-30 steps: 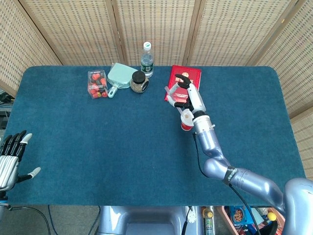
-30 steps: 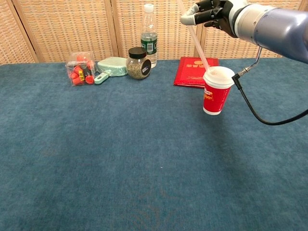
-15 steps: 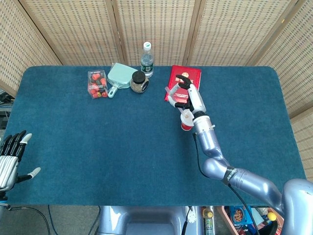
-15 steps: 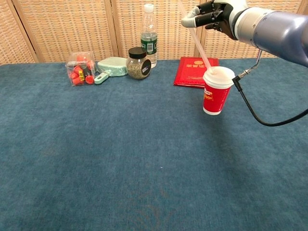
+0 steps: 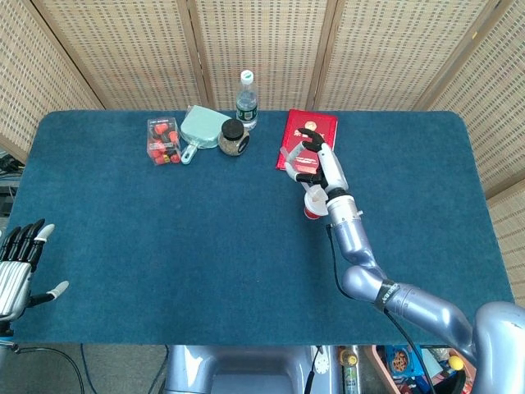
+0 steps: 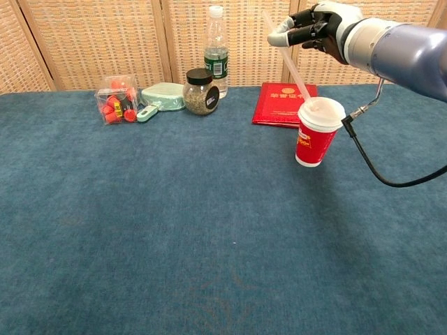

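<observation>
Since a second ago the right hand [image 6: 316, 28] has drifted slightly rightward, and the straw [image 6: 288, 59] and red cup [image 6: 316, 132] with it. Its fingers pinch the top of the straw, whose lower end sits in the cup's lid. That cup stands on the blue table [image 6: 174, 230], just in front of a red booklet [image 6: 283, 103]. At the table's near left edge, the left hand [image 5: 18, 267] hangs spread and holds nothing.

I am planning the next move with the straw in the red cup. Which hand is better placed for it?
Right. The right hand already pinches the straw above the cup. The left hand rests open at the near left table edge, far from the cup.
</observation>
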Robot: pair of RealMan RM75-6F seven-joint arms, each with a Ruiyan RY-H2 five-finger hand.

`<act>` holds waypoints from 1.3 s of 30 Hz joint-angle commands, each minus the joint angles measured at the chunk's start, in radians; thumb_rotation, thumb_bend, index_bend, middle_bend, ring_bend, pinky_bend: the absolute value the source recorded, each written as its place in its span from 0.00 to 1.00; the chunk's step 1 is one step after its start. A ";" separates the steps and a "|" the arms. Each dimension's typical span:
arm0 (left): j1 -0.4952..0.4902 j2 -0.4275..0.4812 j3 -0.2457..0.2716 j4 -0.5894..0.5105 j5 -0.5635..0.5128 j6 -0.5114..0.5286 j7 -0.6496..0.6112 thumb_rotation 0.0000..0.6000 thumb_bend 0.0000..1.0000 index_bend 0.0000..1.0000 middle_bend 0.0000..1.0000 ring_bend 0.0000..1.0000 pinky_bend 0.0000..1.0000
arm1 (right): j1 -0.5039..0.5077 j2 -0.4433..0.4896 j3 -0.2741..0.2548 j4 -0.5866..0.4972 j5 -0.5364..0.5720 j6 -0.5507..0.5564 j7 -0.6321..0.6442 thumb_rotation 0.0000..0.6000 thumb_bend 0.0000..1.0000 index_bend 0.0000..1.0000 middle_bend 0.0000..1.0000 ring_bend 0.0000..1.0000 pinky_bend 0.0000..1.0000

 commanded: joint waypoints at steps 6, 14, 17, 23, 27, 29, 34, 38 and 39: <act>-0.001 0.000 -0.001 0.001 -0.003 -0.003 -0.001 1.00 0.17 0.00 0.00 0.00 0.00 | -0.006 -0.006 0.003 0.010 -0.004 -0.012 0.011 1.00 0.55 0.65 0.18 0.00 0.00; -0.001 -0.001 -0.001 0.002 -0.004 -0.005 -0.001 1.00 0.17 0.00 0.00 0.00 0.00 | -0.011 -0.008 0.034 0.007 0.020 -0.032 0.050 1.00 0.55 0.67 0.18 0.00 0.00; -0.001 -0.001 -0.001 0.003 -0.004 -0.004 -0.002 1.00 0.17 0.00 0.00 0.00 0.00 | -0.014 -0.010 0.041 0.008 0.025 -0.035 0.061 1.00 0.55 0.67 0.18 0.00 0.00; -0.001 0.001 -0.002 0.003 -0.005 -0.003 -0.007 1.00 0.17 0.00 0.00 0.00 0.00 | -0.024 -0.018 0.051 0.016 0.023 -0.056 0.107 1.00 0.55 0.67 0.16 0.00 0.00; 0.000 0.001 -0.001 0.003 -0.004 -0.003 -0.007 1.00 0.17 0.00 0.00 0.00 0.00 | -0.028 -0.023 0.052 0.025 0.007 -0.069 0.129 1.00 0.55 0.67 0.15 0.00 0.00; 0.000 0.001 -0.002 0.003 -0.004 -0.002 -0.007 1.00 0.17 0.00 0.00 0.00 0.00 | -0.027 -0.025 0.051 0.030 -0.001 -0.069 0.133 1.00 0.55 0.67 0.15 0.00 0.00; 0.000 0.001 -0.002 0.004 -0.005 -0.002 -0.009 1.00 0.17 0.00 0.00 0.00 0.00 | -0.023 -0.032 0.052 0.044 -0.019 -0.055 0.131 1.00 0.56 0.67 0.15 0.00 0.00; 0.000 0.002 -0.002 0.004 -0.005 -0.002 -0.010 1.00 0.17 0.00 0.00 0.00 0.00 | -0.024 -0.038 0.050 0.055 -0.026 -0.043 0.127 1.00 0.56 0.67 0.15 0.00 0.00; 0.000 0.002 -0.001 0.004 -0.005 -0.002 -0.011 1.00 0.17 0.00 0.00 0.00 0.00 | -0.025 -0.040 0.051 0.058 -0.026 -0.039 0.129 1.00 0.56 0.67 0.14 0.00 0.00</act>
